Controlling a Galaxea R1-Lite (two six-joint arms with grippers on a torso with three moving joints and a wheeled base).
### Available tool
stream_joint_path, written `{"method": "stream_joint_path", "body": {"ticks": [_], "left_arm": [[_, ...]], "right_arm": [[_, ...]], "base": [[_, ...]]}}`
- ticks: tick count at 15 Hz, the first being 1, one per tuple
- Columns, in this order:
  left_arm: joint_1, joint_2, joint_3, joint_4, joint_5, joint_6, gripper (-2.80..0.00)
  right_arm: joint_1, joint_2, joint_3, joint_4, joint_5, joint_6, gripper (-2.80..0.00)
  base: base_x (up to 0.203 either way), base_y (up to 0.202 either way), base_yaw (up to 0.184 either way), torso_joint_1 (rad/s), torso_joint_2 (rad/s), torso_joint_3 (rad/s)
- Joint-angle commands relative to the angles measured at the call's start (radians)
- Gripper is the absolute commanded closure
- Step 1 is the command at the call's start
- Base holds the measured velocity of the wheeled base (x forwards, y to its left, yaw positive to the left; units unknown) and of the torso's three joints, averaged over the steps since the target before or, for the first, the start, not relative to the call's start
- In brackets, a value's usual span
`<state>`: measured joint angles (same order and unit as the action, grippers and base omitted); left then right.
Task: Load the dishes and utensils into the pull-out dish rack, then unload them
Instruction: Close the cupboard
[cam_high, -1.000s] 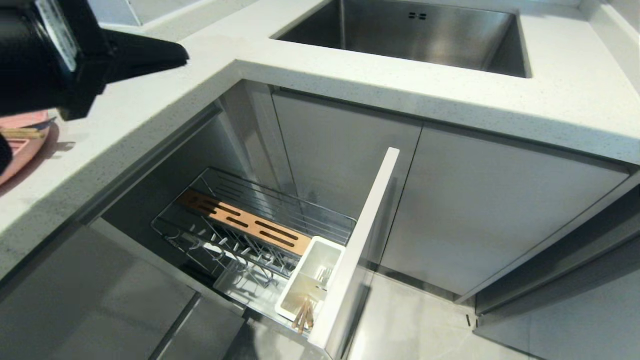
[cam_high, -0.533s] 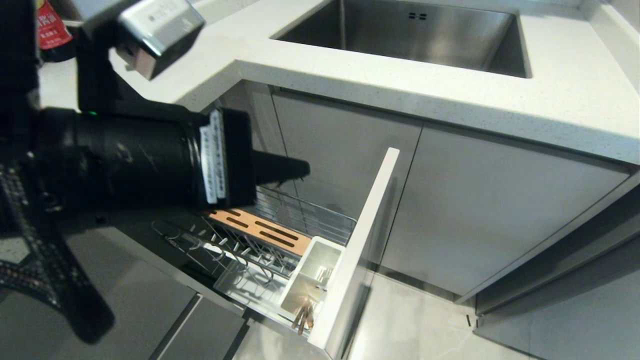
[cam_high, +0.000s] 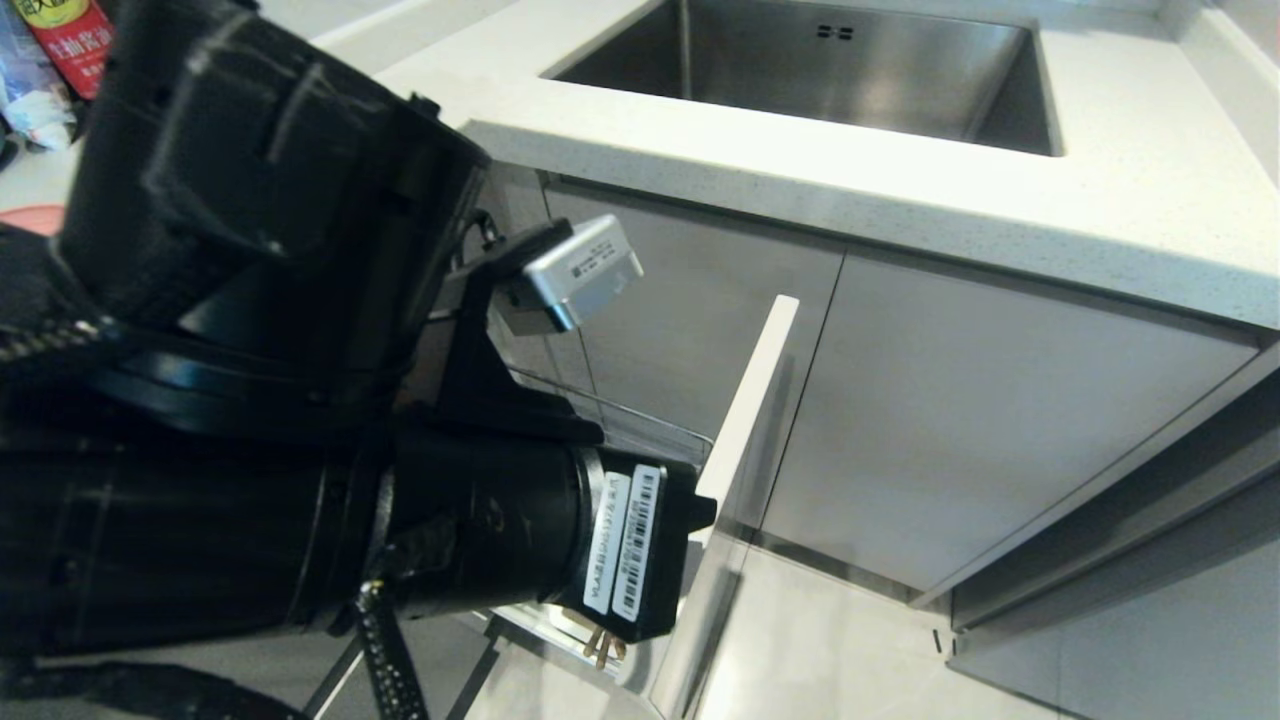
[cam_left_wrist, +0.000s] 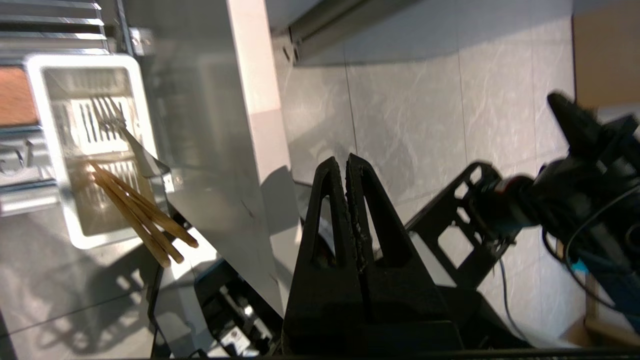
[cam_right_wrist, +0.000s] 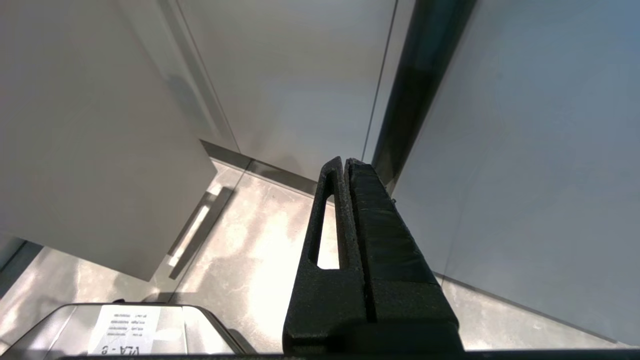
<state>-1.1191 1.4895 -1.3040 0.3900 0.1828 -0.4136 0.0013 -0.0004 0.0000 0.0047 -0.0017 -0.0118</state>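
Closed and empty, the left gripper (cam_left_wrist: 346, 165) hangs over the floor just outside the narrow grey cabinet front (cam_left_wrist: 255, 125) of the pull-out dish rack (cam_high: 640, 425), its two black fingers (cam_left_wrist: 370, 200) pressed together. On the other side of that front panel sits the white utensil caddy (cam_left_wrist: 37, 150), holding the fork (cam_left_wrist: 122, 132) with its tines down and the chopsticks (cam_left_wrist: 142, 220) leaning out over the caddy's rim.

With both utensils loaded, the step in hand looks like pushing the rack shut from outside its front panel. To unload instead, the gripper would need to clear the panel's top edge, part its fingers before descending, and take the chopsticks by their protruding ends, all the sticks together so neither slips free.

Much is hidden. In the head view the left arm (cam_high: 250, 400) covers nearly all of the rack; only a little wire, the front panel and the chopstick tips (cam_high: 600, 648) show. Neither plate nor bowl can be identified for certain. The right gripper (cam_right_wrist: 345, 167), also closed, is parked low beside cabinet doors (cam_right_wrist: 300, 75).
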Motion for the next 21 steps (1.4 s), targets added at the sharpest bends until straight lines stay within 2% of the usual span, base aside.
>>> {"method": "stream_joint_path", "body": {"ticks": [1,7,11,16,21], "left_arm": [[-0.011,0.024,0.002,0.003,0.0,-0.002,0.0],[-0.028,0.081,0.016,0.007,0.01,-0.001,0.0],[-0.027,0.103,0.023,0.009,0.071,0.002,0.0],[-0.027,0.118,0.028,0.009,0.106,0.004,0.0],[-0.025,0.132,0.035,0.009,0.216,0.021,0.0]], "right_arm": [[0.0,0.0,0.0,0.0,0.0,0.0,0.0],[0.0,-0.001,0.0,0.0,0.0,0.0,0.0],[0.0,0.0,0.0,0.0,0.0,0.0,0.0],[0.0,-0.001,0.0,0.001,0.0,0.0,0.0],[0.0,0.0,0.0,0.0,0.001,0.0,0.0]], "base": [[0.0,0.0,0.0,0.0,0.0,0.0],[0.0,0.0,0.0,0.0,0.0,0.0],[0.0,0.0,0.0,0.0,0.0,0.0],[0.0,0.0,0.0,0.0,0.0,0.0],[0.0,0.0,0.0,0.0,0.0,0.0]]}}
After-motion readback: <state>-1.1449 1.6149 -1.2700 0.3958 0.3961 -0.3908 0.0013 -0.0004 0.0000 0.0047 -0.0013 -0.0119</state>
